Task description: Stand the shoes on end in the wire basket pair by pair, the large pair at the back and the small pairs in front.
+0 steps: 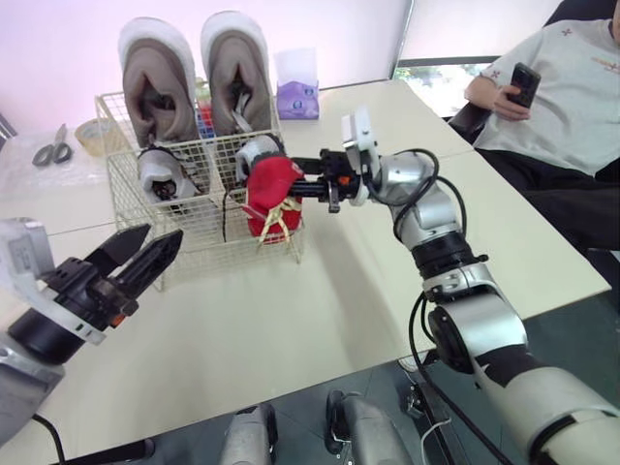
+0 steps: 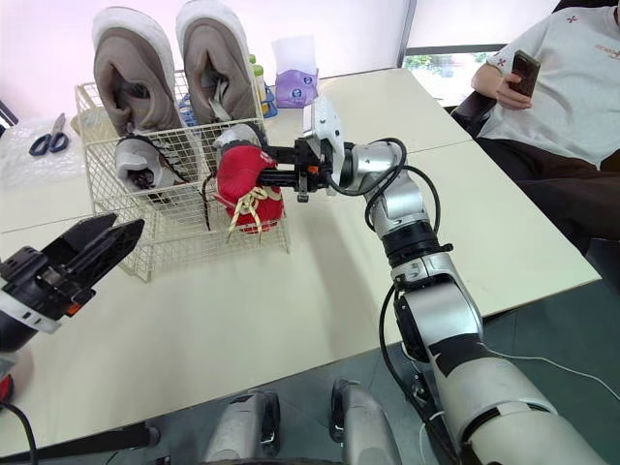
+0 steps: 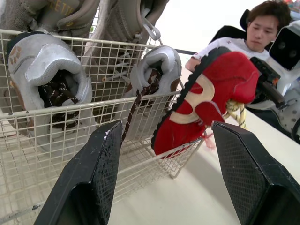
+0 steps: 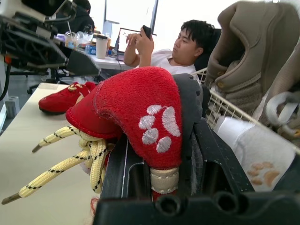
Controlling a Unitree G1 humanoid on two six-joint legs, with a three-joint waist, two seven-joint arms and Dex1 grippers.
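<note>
A wire basket point(image 1: 126, 208) stands on the table with two large beige shoes point(image 1: 155, 77) upright at its back. Two small grey shoes point(image 1: 165, 176) stand on end in front of them. My right gripper point(image 1: 298, 184) is shut on the heel of a small red shoe point(image 1: 271, 194), held toe down at the basket's front right corner with its yellow laces point(image 1: 274, 221) dangling. Whether the toe rests inside the mesh I cannot tell. A second red shoe point(image 4: 61, 98) lies on the table. My left gripper point(image 1: 160, 238) hovers open in front of the basket, holding nothing.
A person point(image 1: 562, 87) sits at the far right holding a phone. A purple tissue pack point(image 1: 297, 97) stands behind the basket. Scissors point(image 1: 48, 150) and a tape roll point(image 1: 92, 136) lie at the far left. The table's front edge point(image 1: 320, 373) is close.
</note>
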